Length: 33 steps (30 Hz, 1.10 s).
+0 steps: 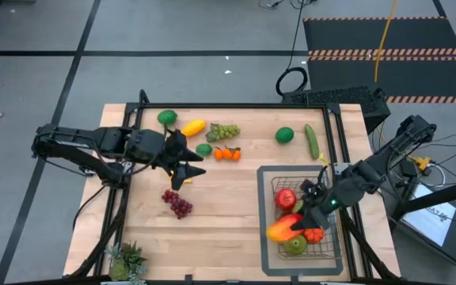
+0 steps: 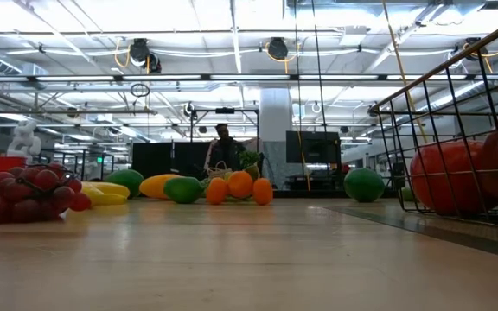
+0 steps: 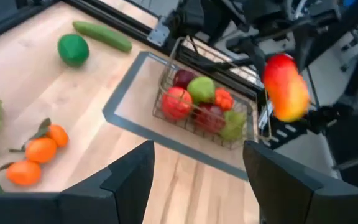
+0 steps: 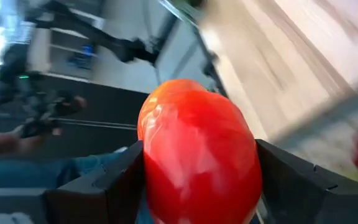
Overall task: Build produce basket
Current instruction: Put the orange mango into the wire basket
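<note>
The wire basket (image 1: 276, 184) stands on a flat grey tray at the table's right and holds apples, a pear and other produce. Over it hangs a red-orange mango (image 1: 284, 228), with my right gripper (image 4: 197, 186) shut on it. My left gripper (image 1: 188, 170) hovers open and empty over the left middle of the table, its fingers (image 3: 135, 180) wide apart. Loose produce lies on the wood: red grapes (image 1: 177, 203), oranges (image 1: 227, 153), green grapes (image 1: 222, 131), a yellow fruit (image 1: 193, 127), limes (image 1: 167, 117), a cucumber (image 1: 313, 141). My right gripper pinches the mango between its two fingers (image 4: 110, 180), one on each of its opposite sides (image 4: 151, 155). The fingers come from the table's right, slanting a little down. The mango is lifted clear, in the air above the basket's contents (image 3: 286, 87).
The grey tray (image 1: 264, 237) lies under the basket. A spiky potted plant (image 1: 127, 260) stands at the near left corner. A round green fruit (image 1: 284, 135) lies beside the cucumber. Bare wood stretches between the red grapes and the tray.
</note>
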Motion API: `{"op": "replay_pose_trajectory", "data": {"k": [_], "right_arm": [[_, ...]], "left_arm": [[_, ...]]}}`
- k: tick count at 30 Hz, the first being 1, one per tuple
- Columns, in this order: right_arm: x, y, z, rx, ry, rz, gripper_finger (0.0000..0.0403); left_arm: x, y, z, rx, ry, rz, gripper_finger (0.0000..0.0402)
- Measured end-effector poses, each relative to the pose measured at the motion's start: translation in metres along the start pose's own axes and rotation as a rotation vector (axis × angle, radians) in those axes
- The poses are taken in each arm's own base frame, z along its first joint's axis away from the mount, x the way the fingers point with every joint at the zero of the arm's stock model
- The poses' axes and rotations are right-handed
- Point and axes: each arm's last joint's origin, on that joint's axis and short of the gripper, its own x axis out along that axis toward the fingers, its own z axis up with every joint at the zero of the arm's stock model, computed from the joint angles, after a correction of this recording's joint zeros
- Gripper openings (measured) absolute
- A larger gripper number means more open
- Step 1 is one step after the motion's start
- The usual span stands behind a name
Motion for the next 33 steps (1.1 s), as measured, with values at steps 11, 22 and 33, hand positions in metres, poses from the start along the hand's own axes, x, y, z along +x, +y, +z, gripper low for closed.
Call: {"op": "replay_pose_trajectory", "data": {"k": [11, 22, 33], "right_arm": [[-0.013, -0.026, -0.027, 0.196, 0.241, -0.297, 0.0267], [-0.026, -0.046, -0.029, 0.125, 0.261, -0.513, 0.0269], [-0.013, -0.058, -0.033, 0.035, 0.255, -0.444, 0.0281]], "left_arm": [[0.006, -0.005, -0.006, -0.028, 0.038, 0.003, 0.0243], [0.015, -0.007, -0.009, -0.078, 0.043, 0.037, 0.0243], [0.028, -0.007, -0.011, -0.100, 0.035, 0.072, 0.0243]]}}
